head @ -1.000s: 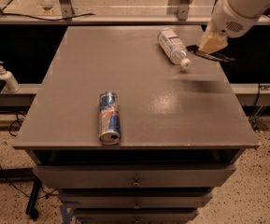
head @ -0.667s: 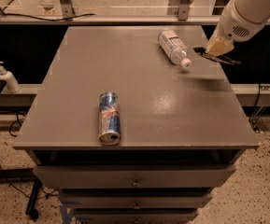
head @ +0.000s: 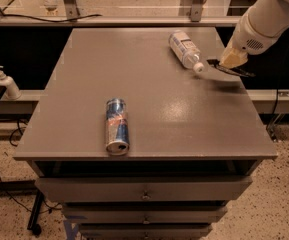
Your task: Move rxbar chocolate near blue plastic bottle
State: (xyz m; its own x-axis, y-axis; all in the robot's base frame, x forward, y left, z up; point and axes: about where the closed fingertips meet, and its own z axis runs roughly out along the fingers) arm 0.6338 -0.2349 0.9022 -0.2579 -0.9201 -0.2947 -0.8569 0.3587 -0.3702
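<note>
Rxbar chocolate (head: 235,71) sits between gripper (head: 229,65) fingers beside blue plastic bottle (head: 184,49).

The square grey table top (head: 149,84) is smooth and mostly matt, with a dull sheen toward its right side. The small clear plastic bottle (head: 184,49) looks glossy, and its white and blue label looks flatter. The blue and silver drink can (head: 116,125) is shiny metal. The gripper (head: 230,68), low over the table's right edge just beside the bottle's cap, has a cream, matt body below a smooth white arm shell (head: 269,19).
</note>
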